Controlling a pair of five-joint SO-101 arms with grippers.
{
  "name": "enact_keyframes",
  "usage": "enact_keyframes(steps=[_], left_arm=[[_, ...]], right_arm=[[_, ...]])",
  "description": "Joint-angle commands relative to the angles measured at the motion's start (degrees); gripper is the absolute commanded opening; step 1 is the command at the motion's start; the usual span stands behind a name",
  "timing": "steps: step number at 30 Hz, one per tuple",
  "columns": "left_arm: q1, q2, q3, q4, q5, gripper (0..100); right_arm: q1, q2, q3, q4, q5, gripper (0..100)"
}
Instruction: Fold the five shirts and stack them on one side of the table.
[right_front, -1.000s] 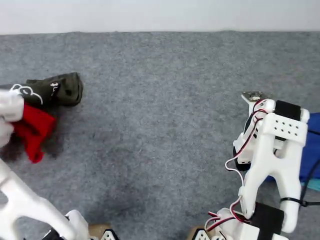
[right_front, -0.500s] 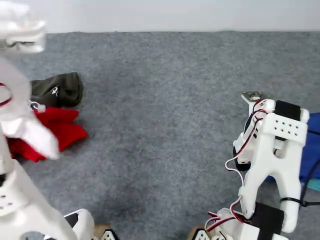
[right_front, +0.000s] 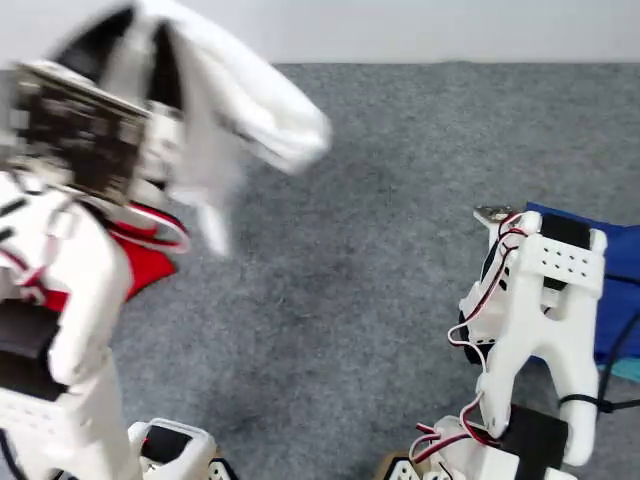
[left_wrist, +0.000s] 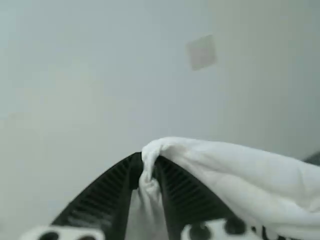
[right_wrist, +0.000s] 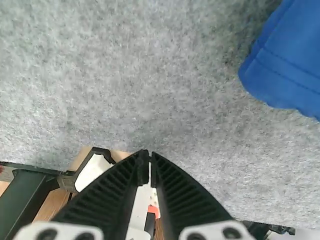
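Note:
My left gripper (left_wrist: 148, 166) is shut on a bunch of white shirt (left_wrist: 227, 162), held high in the air with a pale wall behind it. From the high view the raised left arm (right_front: 80, 200) stands close to the camera with the white shirt (right_front: 245, 115) draped over its top. A red shirt (right_front: 150, 262) lies on the grey felt under that arm, partly covered by it. A blue shirt (right_front: 612, 290) lies at the table's right edge behind the right arm (right_front: 540, 300). My right gripper (right_wrist: 149, 156) is shut on nothing, low over the felt, with the blue shirt (right_wrist: 290, 60) off to one side.
Grey felt (right_front: 380, 200) covers the table up to a pale wall at the back. Past the near edge are wooden boards and the arm's base (right_wrist: 60, 190). Red and white cables (right_front: 470, 330) hang on the right arm.
The left arm has swung up from the red shirt and toward the middle, carrying the white shirt. It now covers the olive shirt. The right arm shifted slightly, and more blue shirt shows.

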Motion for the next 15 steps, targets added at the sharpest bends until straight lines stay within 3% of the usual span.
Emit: enact_keyframes(steps=[1, 8, 15], left_arm=[[7.4, -0.8, 3.2, 1.6, 0.7, 1], [7.8, -0.9, 20.5, 1.6, 0.5, 1], [-8.1, -0.9, 41.1, 1.4, -2.4, 1]], right_arm=[[-0.4, -2.8, -0.3, 2.2, 0.1, 0.9], [-0.4, -2.8, -0.4, 2.2, 0.1, 0.9], [-0.7, -2.8, -0.5, 1.9, 0.1, 0.9]])
